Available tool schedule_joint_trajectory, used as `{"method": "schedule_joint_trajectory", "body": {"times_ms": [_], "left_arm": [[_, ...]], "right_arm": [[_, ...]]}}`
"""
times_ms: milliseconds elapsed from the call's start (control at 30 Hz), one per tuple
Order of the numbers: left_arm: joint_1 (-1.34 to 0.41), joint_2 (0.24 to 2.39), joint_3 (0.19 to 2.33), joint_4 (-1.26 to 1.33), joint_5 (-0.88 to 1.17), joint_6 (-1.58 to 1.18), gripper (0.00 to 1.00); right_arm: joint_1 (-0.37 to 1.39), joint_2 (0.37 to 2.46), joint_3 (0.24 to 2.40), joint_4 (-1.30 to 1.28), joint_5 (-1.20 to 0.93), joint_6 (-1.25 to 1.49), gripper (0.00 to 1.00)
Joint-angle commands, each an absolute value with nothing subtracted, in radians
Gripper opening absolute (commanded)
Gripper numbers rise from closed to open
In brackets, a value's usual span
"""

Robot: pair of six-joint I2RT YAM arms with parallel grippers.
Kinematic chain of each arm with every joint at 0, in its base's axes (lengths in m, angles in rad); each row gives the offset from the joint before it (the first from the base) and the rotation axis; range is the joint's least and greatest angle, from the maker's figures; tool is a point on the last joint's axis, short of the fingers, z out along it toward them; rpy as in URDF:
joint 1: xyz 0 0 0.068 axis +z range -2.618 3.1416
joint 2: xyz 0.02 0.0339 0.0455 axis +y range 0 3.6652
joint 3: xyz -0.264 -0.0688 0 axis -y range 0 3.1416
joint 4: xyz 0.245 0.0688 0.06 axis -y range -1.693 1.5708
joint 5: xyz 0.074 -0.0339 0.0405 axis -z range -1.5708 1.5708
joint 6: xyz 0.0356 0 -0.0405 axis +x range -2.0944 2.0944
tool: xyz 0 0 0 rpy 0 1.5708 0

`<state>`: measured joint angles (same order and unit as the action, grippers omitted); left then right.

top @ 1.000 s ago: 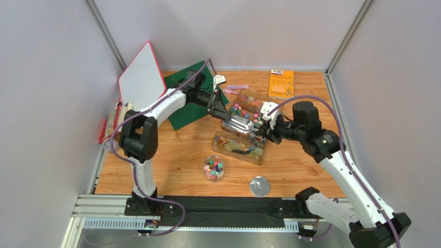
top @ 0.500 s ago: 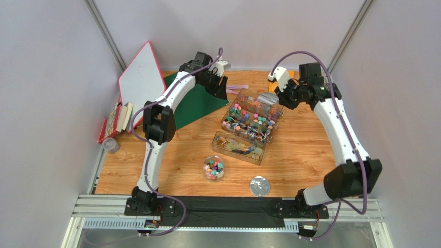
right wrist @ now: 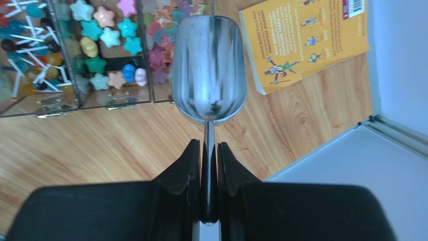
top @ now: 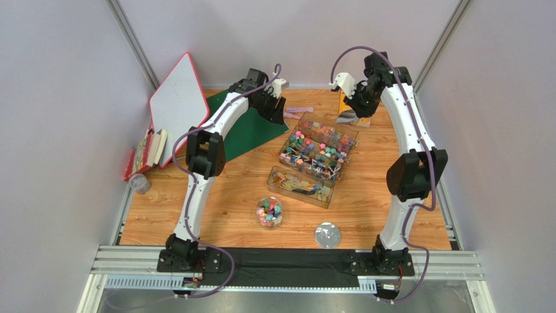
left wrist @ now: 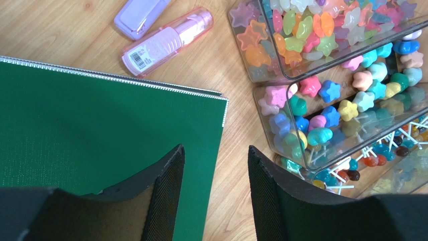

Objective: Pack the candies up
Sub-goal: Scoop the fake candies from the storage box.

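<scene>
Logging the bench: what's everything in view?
candies: many, multicoloured, in compartment box and jar
compartment box: one, clear, far centre
near box: one, clear, mid table
jar: one, clear, near centre
lid: one, greyish, right of jar
scoop: one, silver, in right hand
booklet: one, orange, far right
board: one, green, far left
whiteboard: one, red-rimmed, against left wall
tubes: two, pink and lilac, beside board
books: stack, mixed, by left wall
cup: one, clear, left edge
left hand: one, black, open, over board's edge
right hand: one, black, shut on scoop handle
</scene>
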<state>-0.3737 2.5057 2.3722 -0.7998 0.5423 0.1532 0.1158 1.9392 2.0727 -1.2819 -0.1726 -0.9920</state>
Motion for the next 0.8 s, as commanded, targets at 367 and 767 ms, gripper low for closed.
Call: {"method": "schedule_joint_trajectory", "body": {"times_ms": [367, 767], "left_arm": [[-0.365, 2.444, 2.379, -0.779, 0.594, 0.124, 0.56], [-0.345, 2.419, 2.345, -0.779, 0.629, 0.1, 0.56]], "right_arm": [[0.112, 2.033, 2.102, -1.54, -0.067, -1.157, 0.0], [0.149, 2.029, 2.031, -1.557, 0.043, -1.106, 0.0]]}}
